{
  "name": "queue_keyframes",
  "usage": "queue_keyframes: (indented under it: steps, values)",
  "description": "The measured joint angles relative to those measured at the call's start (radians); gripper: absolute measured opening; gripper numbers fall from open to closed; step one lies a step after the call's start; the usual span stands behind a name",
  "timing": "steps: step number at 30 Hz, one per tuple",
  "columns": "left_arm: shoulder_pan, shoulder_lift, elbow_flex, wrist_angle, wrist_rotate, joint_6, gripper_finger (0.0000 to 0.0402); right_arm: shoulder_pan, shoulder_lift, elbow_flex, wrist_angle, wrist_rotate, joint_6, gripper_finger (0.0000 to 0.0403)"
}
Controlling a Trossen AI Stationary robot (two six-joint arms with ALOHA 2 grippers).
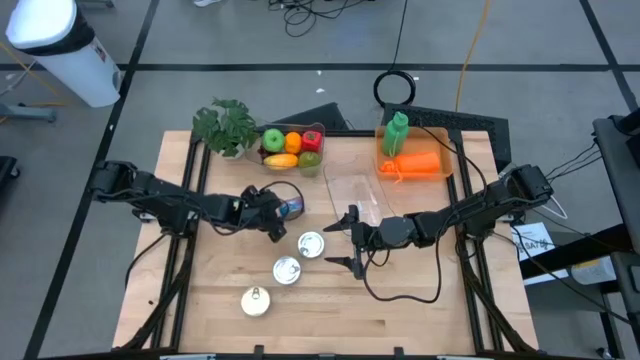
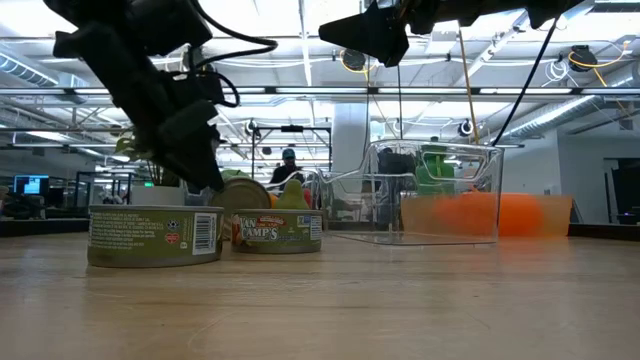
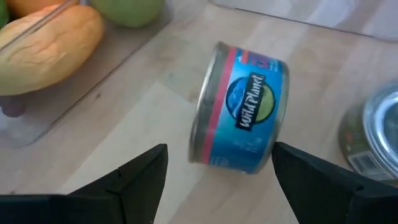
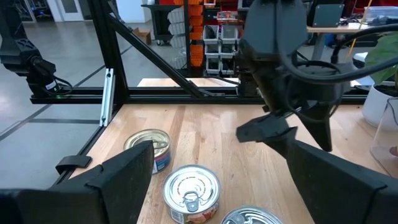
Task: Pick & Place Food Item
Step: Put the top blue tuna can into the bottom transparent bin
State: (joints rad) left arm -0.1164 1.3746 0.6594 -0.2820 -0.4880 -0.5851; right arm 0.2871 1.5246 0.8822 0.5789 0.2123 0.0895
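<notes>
Blue-labelled can (image 3: pixel 239 109) lay on its side between left gripper (image 3: pixel 217 171) fingers, open, gripping nothing | rigid, smooth, likely to roll; pinch its flat ends | right gripper (image 1: pixel 347 240) hovered open, empty

— Which food item is it?
— A blue-labelled tin (image 3: pixel 241 112) with a pink band, tipped on its side on the table (image 1: pixel 400 300), its silver end showing.
— And where?
— Just beside the clear fruit tray (image 1: pixel 290 160), apart from 3 upright tins (image 1: pixel 311 244) – 1 has a green label.
</notes>
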Motion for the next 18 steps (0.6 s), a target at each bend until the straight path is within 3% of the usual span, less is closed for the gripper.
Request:
queue_keyframes:
  steps: [7, 11, 18]
  values:
    - [0.030, 0.000, 0.000, 0.021, 0.001, 0.077, 0.0296, 0.000, 0.000, 0.000, 0.000, 0.000, -0.005, 0.0345]
    - [0.042, 0.000, 0.000, 0.056, 0.004, 0.228, 0.0296, 0.000, 0.000, 0.000, 0.000, 0.000, -0.005, 0.0345]
    - [0.089, 0.000, 0.000, 0.096, 0.098, 0.427, 0.0296, 0.000, 0.000, 0.000, 0.000, 0.000, -0.004, 0.0345]
